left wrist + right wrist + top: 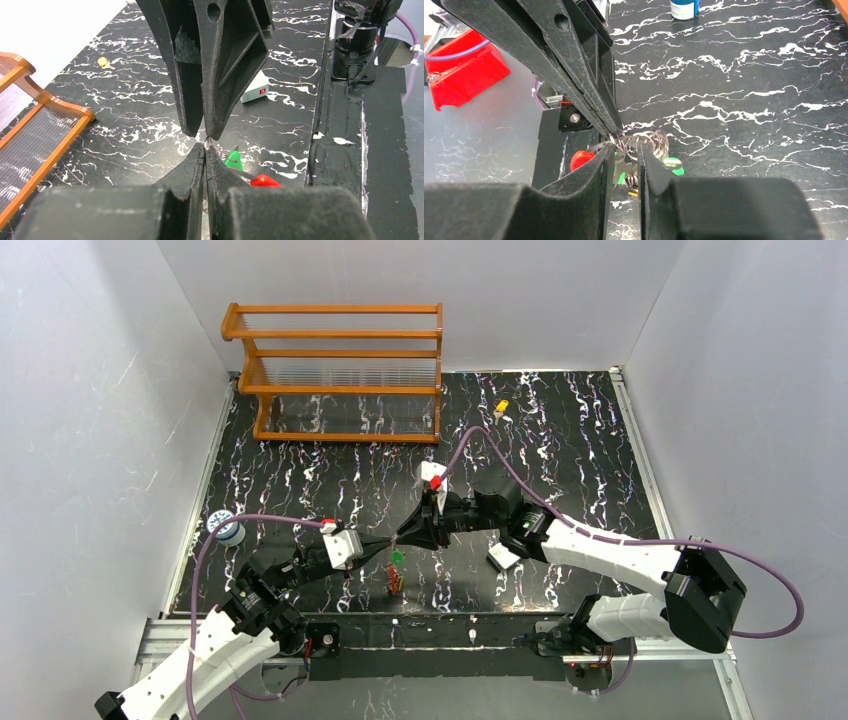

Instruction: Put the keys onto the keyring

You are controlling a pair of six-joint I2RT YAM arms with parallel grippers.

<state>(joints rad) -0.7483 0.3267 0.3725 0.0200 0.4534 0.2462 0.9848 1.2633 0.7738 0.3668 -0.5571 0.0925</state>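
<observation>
The left gripper (205,149) is clenched on the silver keyring (646,140), held over the table (300,480) at 6 o'clock, with a green key (398,558) hung beneath. The right gripper (626,150) is narrowly parted around the ring; whether it grips cannot be told. A yellow key (501,408) is laid at 1 o'clock.

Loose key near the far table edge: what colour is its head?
Yellow; the key shows best in the top external view.

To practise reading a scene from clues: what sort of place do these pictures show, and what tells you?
Probably a robotics lab test cell: a left arm and right arm mounted at the edge of a marbled black table, boxed in by plain white walls.
</observation>
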